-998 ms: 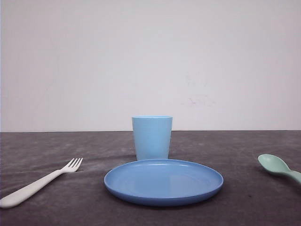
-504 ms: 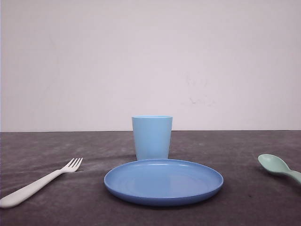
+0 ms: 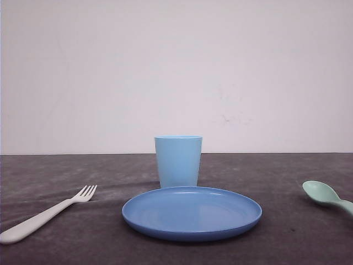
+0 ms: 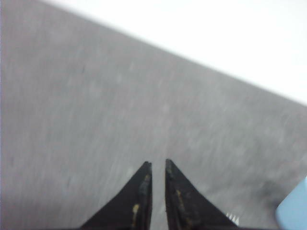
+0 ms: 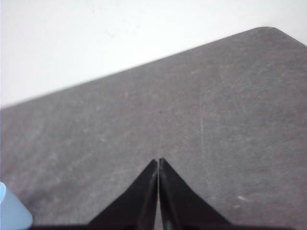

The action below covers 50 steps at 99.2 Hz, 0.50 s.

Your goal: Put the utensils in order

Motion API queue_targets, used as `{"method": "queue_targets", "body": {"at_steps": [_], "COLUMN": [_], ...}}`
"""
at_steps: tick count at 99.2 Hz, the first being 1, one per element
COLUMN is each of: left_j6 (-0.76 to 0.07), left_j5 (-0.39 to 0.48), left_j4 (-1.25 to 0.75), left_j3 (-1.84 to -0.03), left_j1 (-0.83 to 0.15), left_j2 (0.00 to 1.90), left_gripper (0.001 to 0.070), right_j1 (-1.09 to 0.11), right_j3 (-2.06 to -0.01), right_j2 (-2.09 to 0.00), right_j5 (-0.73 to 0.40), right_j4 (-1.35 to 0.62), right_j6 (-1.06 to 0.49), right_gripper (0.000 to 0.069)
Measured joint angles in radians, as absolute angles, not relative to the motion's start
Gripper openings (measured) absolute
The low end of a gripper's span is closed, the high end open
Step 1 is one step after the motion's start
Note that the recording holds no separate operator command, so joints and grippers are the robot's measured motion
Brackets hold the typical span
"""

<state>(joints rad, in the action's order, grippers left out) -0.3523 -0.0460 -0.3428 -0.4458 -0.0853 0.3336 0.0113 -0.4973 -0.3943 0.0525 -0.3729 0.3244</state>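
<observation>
fork (image 3: 44,217) lying diagonal, tines pointing 1 o'clock | spoon (image 3: 326,196) lying bowl toward 10 o'clock | left end effector (image 4: 156,165) nearly closed, empty | right end effector (image 5: 158,162) closed, empty

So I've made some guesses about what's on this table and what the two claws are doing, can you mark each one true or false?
1. The fork lies left of the plate. True.
2. The cup stands on the plate. False: it stands upright on the table behind the plate.
3. The spoon lies in the cup. False: it lies on the table, right of the plate, apart from it.
4. The right claw has its tips together, holding nothing. True.
5. The left claw grips the fork. False: its tips are almost closed with nothing between them, over bare table.
</observation>
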Motion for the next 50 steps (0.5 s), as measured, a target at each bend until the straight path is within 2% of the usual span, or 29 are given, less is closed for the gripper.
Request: {"method": "queue_targets", "body": {"at_steps": [21, 36, 42, 50], "left_j6": [-0.263, -0.236, -0.234, -0.229], "left_j5": [-0.003, 0.026, 0.029, 0.031], "left_j4": [-0.484, -0.512, -0.521, -0.528], "left_j3": [-0.723, -0.755, -0.755, -0.755], "left_j1": [-0.086, -0.089, -0.094, -0.101], "left_j2": [0.648, 0.76, 0.78, 0.8], "left_gripper": [0.0024, 0.0032, 0.0093, 0.027], "right_j1": [0.004, -0.015, -0.022, -0.031], "right_j3": [-0.73, -0.75, -0.75, -0.75], "right_j2": [-0.633, -0.688, -0.7, -0.71], "right_j5": [0.073, 0.128, 0.147, 0.158], "right_j4": [-0.535, -0.556, -0.565, -0.57], "right_j6": [0.204, 0.175, 0.17, 0.168], "right_gripper": [0.0004, 0.0007, 0.0061, 0.0221]}}
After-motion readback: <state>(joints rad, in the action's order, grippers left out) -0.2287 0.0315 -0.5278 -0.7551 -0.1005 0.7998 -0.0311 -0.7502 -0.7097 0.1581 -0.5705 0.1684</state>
